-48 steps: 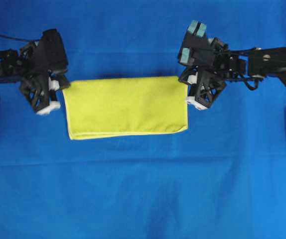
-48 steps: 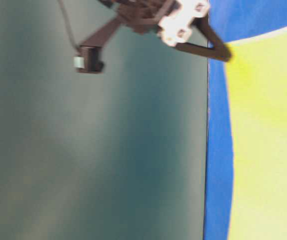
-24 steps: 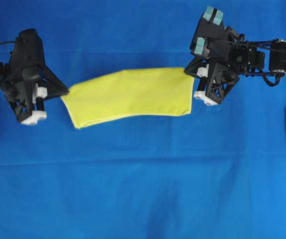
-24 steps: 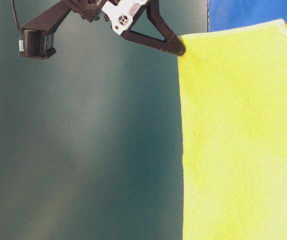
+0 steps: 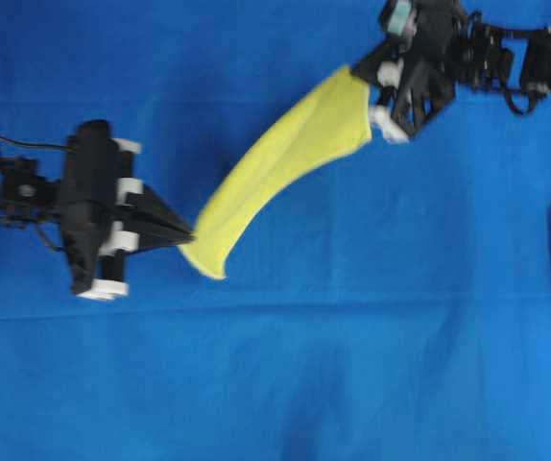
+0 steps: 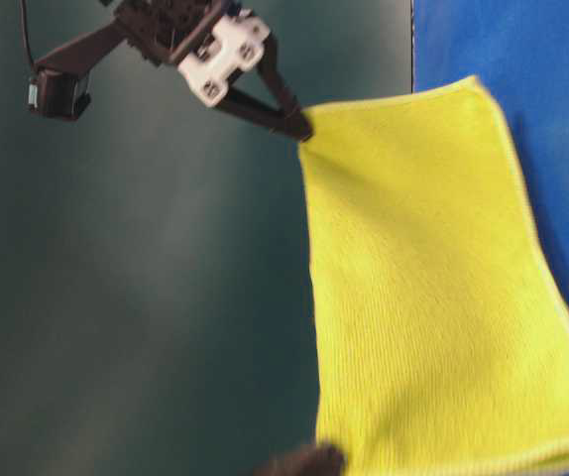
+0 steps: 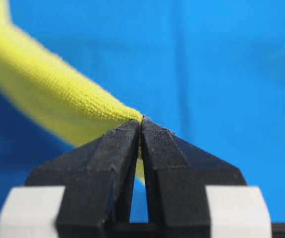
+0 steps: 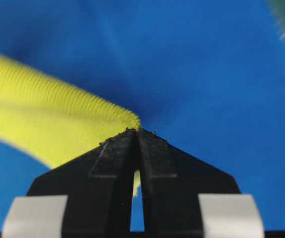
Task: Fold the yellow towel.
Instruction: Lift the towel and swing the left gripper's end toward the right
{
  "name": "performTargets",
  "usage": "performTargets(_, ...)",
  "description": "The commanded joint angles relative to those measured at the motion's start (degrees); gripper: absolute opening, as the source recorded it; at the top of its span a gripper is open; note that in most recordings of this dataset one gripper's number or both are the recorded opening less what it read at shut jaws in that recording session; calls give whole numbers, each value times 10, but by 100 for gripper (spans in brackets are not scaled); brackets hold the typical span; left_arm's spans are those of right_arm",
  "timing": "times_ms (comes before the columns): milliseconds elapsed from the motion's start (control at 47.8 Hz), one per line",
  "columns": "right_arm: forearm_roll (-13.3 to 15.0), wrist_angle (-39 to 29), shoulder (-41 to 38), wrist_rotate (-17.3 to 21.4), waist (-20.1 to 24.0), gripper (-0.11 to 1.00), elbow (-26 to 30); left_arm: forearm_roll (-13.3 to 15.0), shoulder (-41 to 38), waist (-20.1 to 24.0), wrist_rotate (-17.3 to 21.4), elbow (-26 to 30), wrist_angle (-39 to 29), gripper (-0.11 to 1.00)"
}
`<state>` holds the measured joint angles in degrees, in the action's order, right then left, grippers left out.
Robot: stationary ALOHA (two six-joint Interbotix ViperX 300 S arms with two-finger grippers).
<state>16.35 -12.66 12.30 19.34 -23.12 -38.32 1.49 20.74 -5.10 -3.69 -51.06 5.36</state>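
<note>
yellow towel (image 5: 280,168) is hanging stretched above the blue surface (image 5: 352,365), running from 7 to 1 o'clock. left fingers (image 5: 181,234) and right fingers (image 5: 367,72) are each pinching a corner tight. keeping it taut and level should help the next fold land square.
</note>
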Motion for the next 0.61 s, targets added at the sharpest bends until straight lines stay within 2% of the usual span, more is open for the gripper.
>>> performTargets(0,6,11,-5,-4,-17,2,27,0,-43,-15,13,60,11,2)
performTargets(272,39,14,-47,-6,-44,2,77,0,-150,-45,80,184,9,2)
performTargets(586,54,14,-61,-6,-54,2,92,0,-225,-47,102,267,9,2)
